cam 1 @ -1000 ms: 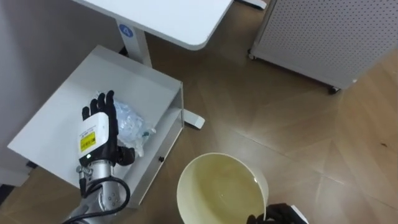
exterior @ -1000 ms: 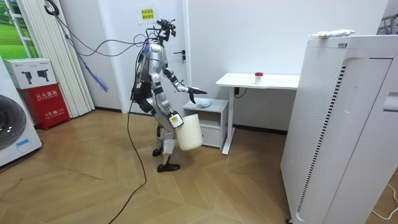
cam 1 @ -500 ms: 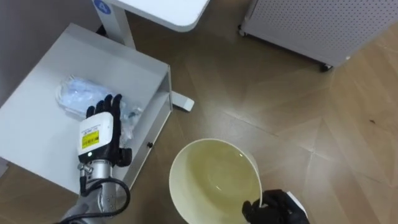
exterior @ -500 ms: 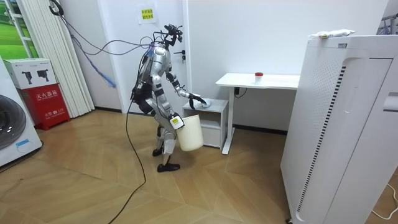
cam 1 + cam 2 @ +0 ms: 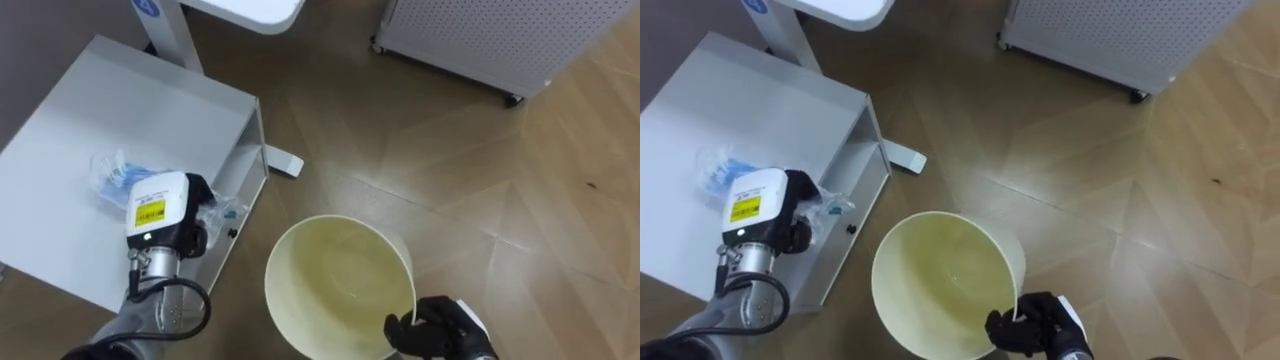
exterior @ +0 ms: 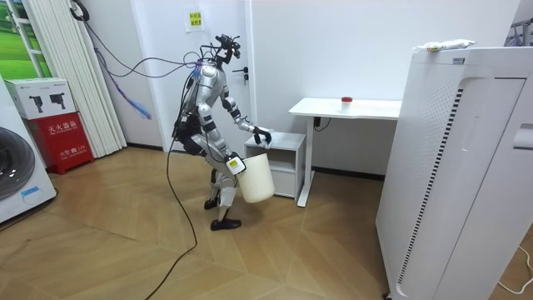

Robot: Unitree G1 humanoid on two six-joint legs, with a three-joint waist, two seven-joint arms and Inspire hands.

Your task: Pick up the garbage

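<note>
The left hand [image 5: 160,210] is bent down at the wrist over the garbage [image 5: 108,175], a crumpled clear plastic bag with blue in it, and is pressed onto its near side; the back of the hand hides what lies beneath, so I cannot tell whether it has closed on the bag or is only resting on it. The bag lies on the white top of the low bench [image 5: 100,100], near the front edge, with part of it spilling out to either side of the hand. Lower and to the right, the right hand [image 5: 435,325] is curled round the rim of a pale yellow bucket [image 5: 340,280], holding it mouth-up above the wooden floor [image 5: 480,170], just beside the bench and empty as far as can be seen. The step in hand looks like the pick itself: securing the bag on the bench. The next move seems to call for a firm closure on the thin, slippery plastic, a lift clear of the bench edge, then a short carry rightward over the bucket's mouth before letting go
</note>
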